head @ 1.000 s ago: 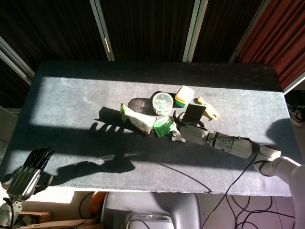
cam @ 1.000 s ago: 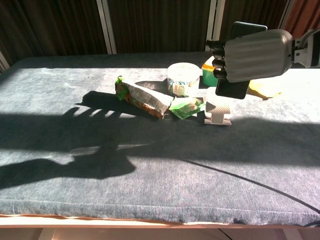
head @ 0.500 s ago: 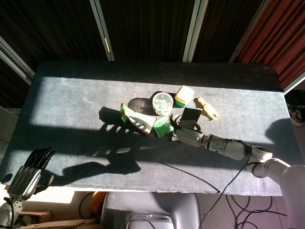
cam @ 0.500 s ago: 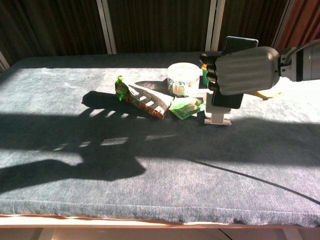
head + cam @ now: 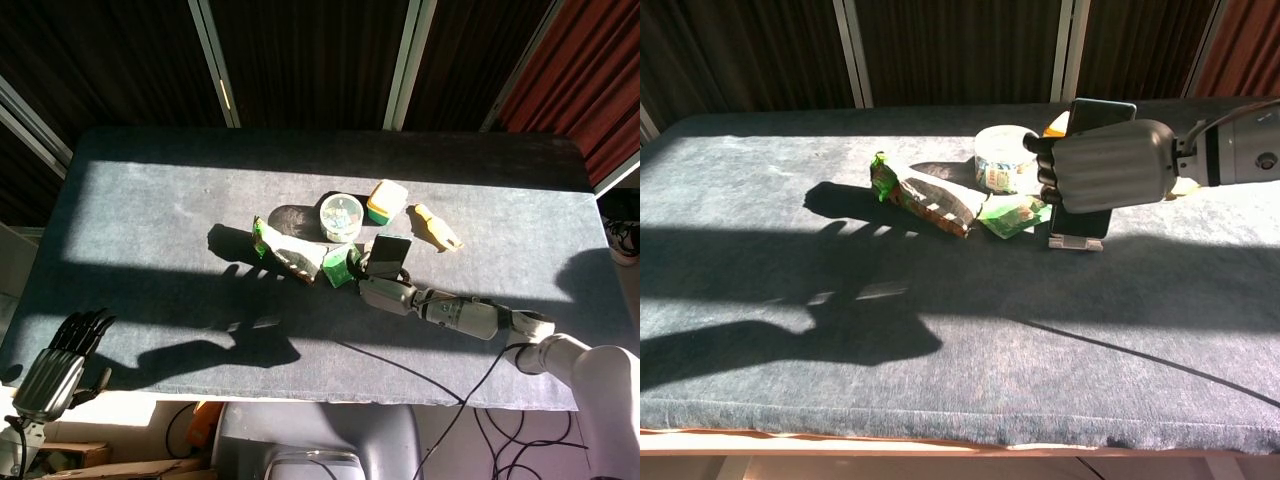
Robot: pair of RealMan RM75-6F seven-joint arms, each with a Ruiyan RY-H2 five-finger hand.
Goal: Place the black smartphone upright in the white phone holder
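With my right hand (image 5: 1108, 166) wrapped around the black smartphone (image 5: 1092, 116), held upright directly over the white phone holder (image 5: 1076, 240) just beneath my palm, I'd seat its lower edge squarely in the cradle before loosening my fingers.

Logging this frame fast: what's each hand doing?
Left hand: holds nothing, fingers together; open or shut unclear.
Right hand: grips the phone over the holder.
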